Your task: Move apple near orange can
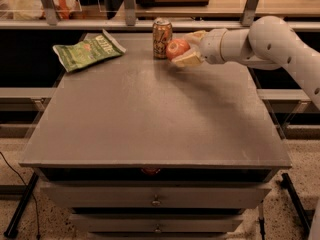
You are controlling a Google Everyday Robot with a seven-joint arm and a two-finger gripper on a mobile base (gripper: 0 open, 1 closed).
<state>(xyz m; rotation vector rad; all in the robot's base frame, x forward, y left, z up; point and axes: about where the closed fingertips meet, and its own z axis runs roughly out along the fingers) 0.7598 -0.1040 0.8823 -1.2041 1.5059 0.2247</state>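
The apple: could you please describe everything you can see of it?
The apple is round, red-orange and smooth-skinned, with a paler patch on its upper side. It looks whole. It is near the far edge of the table, close beside the orange can; I cannot tell whether they touch. The claw, reaching in from the right, is closed on it, with one pale finger above and one below. Whether the apple rests on the tabletop is unclear.
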